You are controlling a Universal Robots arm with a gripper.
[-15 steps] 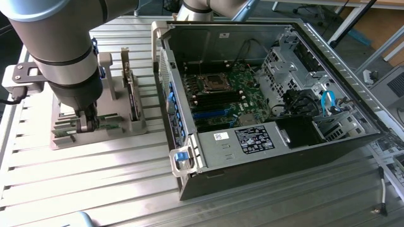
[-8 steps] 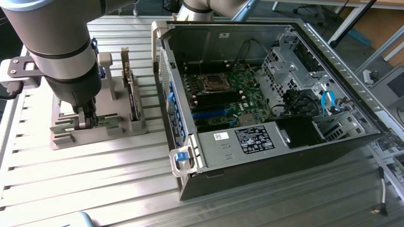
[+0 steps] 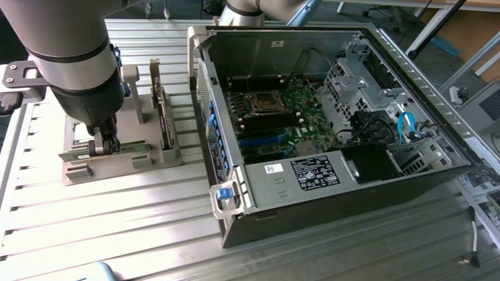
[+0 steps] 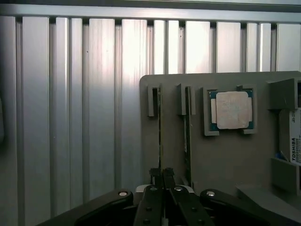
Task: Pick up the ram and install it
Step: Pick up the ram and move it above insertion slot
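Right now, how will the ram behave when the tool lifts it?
The ram is a thin board standing on edge in the holder, so probably stiff and light. The tool pinches its flat faces, so slipping seems unlikely. Twisted in its slots, it might crack.

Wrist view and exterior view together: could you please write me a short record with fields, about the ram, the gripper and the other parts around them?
ram: standing on edge in a slot of the gray holder
gripper: shut on the ram near the middle
second stick: in the neighbouring slot, parallel to the ram, untouched
processor chip: lying flat in its own recess of the holder
computer case: open, on the exterior view's right, motherboard exposed
installation: not yet done
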